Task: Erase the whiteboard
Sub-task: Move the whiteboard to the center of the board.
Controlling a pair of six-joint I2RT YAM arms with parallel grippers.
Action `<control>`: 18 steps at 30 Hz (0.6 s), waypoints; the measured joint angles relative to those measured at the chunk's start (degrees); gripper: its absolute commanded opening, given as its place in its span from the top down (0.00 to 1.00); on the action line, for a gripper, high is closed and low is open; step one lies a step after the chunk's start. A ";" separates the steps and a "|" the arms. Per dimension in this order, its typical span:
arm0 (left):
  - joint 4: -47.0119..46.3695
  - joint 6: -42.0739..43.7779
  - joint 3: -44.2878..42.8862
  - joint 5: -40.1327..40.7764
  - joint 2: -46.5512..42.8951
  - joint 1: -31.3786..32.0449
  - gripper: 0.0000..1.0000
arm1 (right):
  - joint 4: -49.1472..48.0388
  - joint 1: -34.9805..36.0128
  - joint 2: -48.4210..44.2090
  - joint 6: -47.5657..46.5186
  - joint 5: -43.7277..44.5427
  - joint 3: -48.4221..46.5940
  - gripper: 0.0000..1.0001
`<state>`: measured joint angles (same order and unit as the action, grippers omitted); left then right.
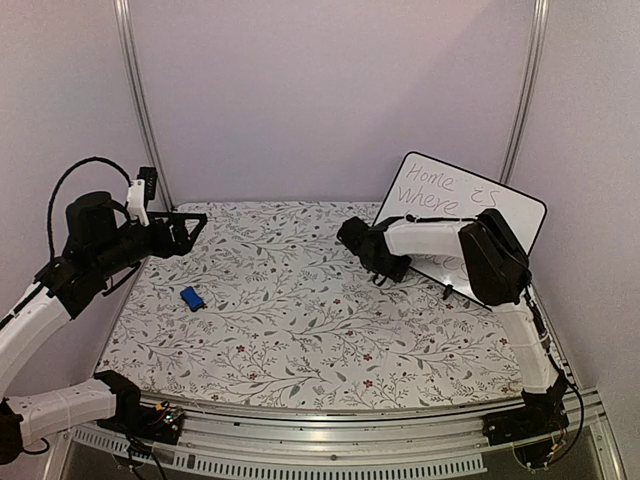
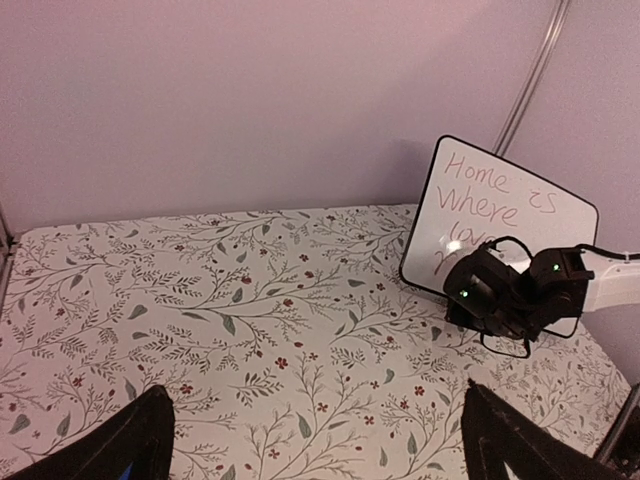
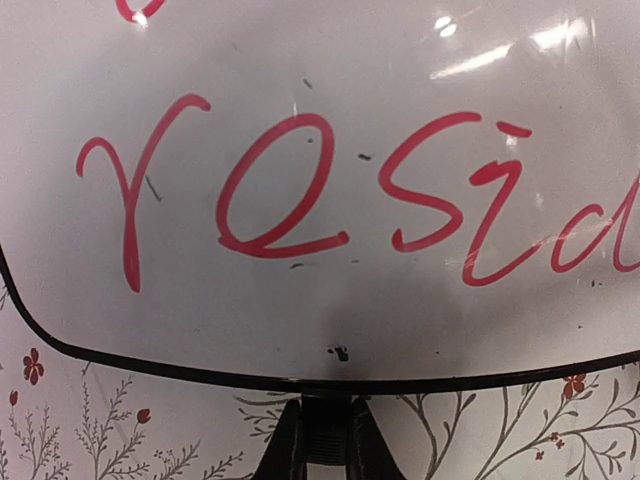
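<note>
Two tools, two states. Your left gripper (image 1: 192, 230) hangs with its jaws spread wide and empty above the left side of the floral-patterned table cover (image 1: 300, 330). The small blue eraser block (image 1: 191, 298) lies on the cloth near it, toward the arm bases. Your right gripper (image 3: 322, 405) has its jaws pinched almost together, tips right at the lower black rim of the large white rounded-corner whiteboard (image 1: 450, 195) with red handwriting. They nip that rim.

The board stands tilted at the far right of the table, its top leaning back toward the wall (image 1: 330, 90). Judge it light, thin and stiff, with a glossy face that fingers would slip on. It will likely skid or tip under a wiping push. Take it by the rim, at an edge, and brace it there while the other arm wipes.
</note>
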<state>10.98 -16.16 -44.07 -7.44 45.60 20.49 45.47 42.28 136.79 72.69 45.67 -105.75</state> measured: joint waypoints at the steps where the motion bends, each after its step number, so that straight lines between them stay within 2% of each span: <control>1: -0.02 0.02 0.00 0.00 -0.04 -0.04 0.00 | -0.15 0.35 0.00 -0.24 -0.09 -0.04 1.00; 18: 0.00 0.02 0.00 0.15 -0.83 -0.15 0.00 | -2.56 7.85 0.22 -4.46 -2.34 -1.92 1.00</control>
<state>10.98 -16.14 -44.07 -7.29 44.77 20.34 42.92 50.13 137.01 68.23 43.33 -107.68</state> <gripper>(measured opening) 0.996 0.091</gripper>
